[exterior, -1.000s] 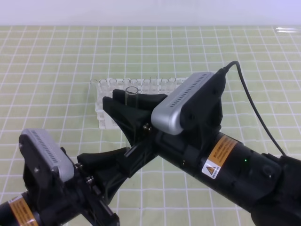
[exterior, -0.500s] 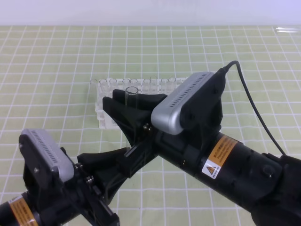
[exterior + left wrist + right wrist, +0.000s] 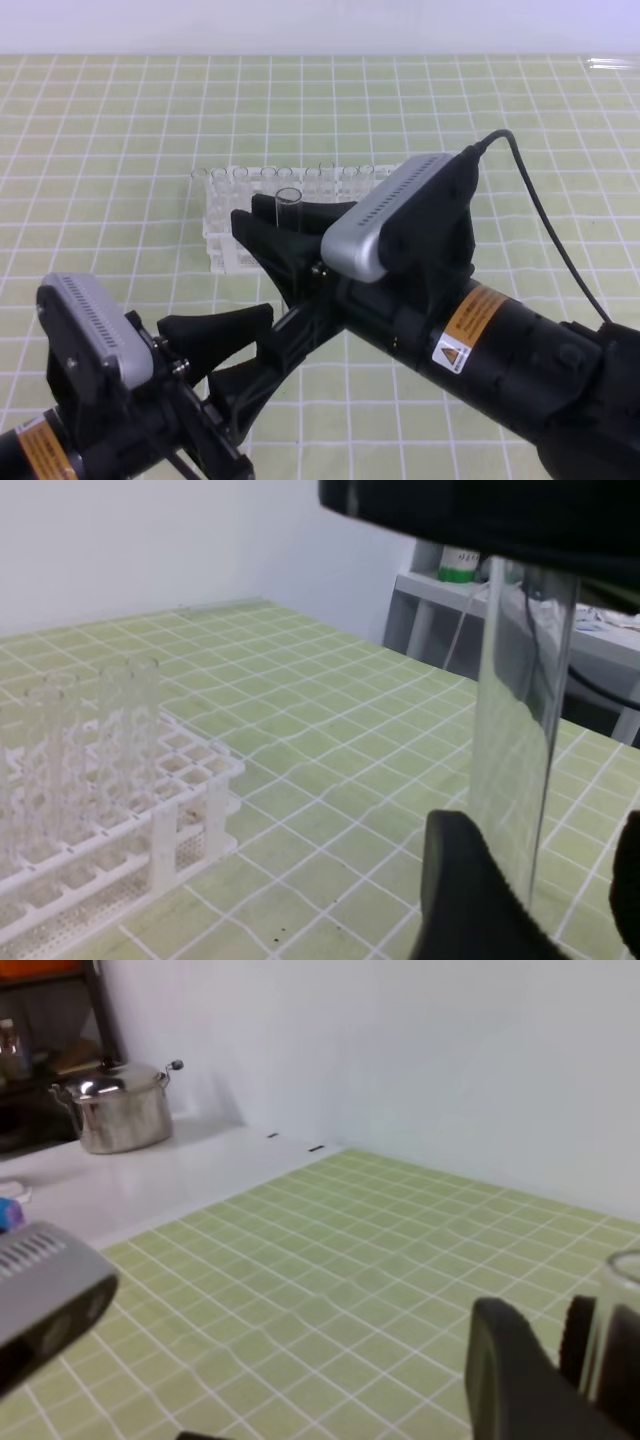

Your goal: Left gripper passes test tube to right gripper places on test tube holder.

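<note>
The test tube (image 3: 288, 203), clear and upright, stands pinched in my right gripper (image 3: 268, 222), whose black fingers reach up-left in front of the white test tube holder (image 3: 222, 245). My left gripper (image 3: 262, 345) sits below it at the lower left, its jaws spread wide apart. In the left wrist view the test tube (image 3: 520, 740) hangs between my parted left fingers (image 3: 465, 890) without touching them, gripped from above by the right claw (image 3: 480, 510). One right finger (image 3: 510, 1370) and the tube's edge (image 3: 622, 1330) show in the right wrist view.
The holder (image 3: 190, 810) carries several other clear tubes (image 3: 60, 750) along its back rows. A green checked mat (image 3: 120, 130) covers the table. A steel pot (image 3: 122, 1110) sits on a white counter far off. A black cable (image 3: 545, 235) arcs over the right arm.
My left gripper's fingers have spread apart and let go of the tube's lower part. The right gripper and tube have shifted slightly right and down.
</note>
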Robot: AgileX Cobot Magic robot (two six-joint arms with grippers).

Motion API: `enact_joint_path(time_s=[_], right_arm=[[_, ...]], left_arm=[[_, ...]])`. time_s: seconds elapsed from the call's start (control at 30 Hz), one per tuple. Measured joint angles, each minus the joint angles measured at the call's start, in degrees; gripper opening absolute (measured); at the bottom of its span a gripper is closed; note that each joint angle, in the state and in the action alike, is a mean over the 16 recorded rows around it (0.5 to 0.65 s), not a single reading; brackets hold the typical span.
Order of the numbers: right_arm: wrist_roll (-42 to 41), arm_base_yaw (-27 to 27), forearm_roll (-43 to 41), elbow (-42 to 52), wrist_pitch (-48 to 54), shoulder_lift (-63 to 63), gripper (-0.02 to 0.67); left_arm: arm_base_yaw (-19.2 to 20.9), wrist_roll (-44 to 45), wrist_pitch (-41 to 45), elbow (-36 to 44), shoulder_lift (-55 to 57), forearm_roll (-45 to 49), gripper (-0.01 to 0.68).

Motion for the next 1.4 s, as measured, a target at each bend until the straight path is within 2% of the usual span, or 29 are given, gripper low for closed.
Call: enact_joint_path(time_s=[0.17,0.3,0.57,0.7,0.83,1.1,1.4], right_arm=[[-3.19,-0.01,2.48,0.00,1.55,-1.40,0.087],[-6.66,-0.01,5.34,0.00,3.36,-3.11,0.087],[-12.30,-0.01,10.10,0.00,8.06,-6.27,0.087],[-13.40,-0.01,11.11,0.00,10.07,-6.89,0.087],[-13.73,-0.01,11.39,0.06,11.45,-7.02,0.087],[-13.85,-0.01,12.17,0.30,12.52,-7.02,0.087],[-13.87,-0.01,12.80,0.48,12.87,-7.02,0.087]], left_arm=[[0.00,-0.01,0.36,-0.01,-0.95,0.02,0.299],[0.01,-0.24,1.70,-0.02,-2.92,0.24,0.268],[0.03,-4.44,8.92,-0.02,-12.60,4.27,0.126],[0.04,-9.00,15.59,-0.02,-19.96,8.16,0.053],[0.04,-14.21,23.66,0.06,-28.21,12.23,0.009],[0.04,-21.47,36.25,2.67,-42.55,16.13,-0.001],[-0.04,-23.94,37.70,11.20,-49.19,15.33,-0.001]])
